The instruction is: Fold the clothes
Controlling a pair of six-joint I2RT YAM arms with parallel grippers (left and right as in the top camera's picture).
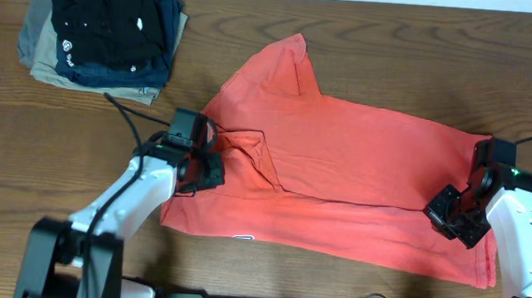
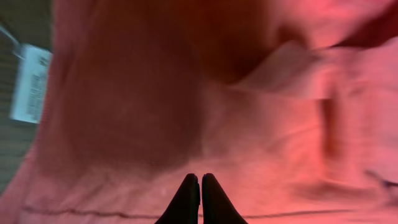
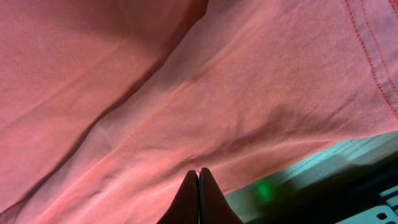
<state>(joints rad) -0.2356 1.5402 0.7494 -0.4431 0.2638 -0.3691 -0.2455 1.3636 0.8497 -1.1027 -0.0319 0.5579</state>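
Overhead: coral T-shirt [image 1: 340, 164] spread mid tabletop [image 1: 395, 45], lower edge close to near edge. On its left part, left hand [image 1: 210, 171] closed, pinching fabric; right hand [image 1: 449, 218] closed, empty, above right-side fabric. Likely one-handed grip to pull fabric. Folded garment stack [image 1: 105, 30] at far left corner, well apart; nothing blocks fold.

Nothing legible: white tag [image 2: 27, 84] at the T-shirt [image 2: 186, 93] edge is blurred (white marks on the black garment [image 1: 101, 25] too tiny).
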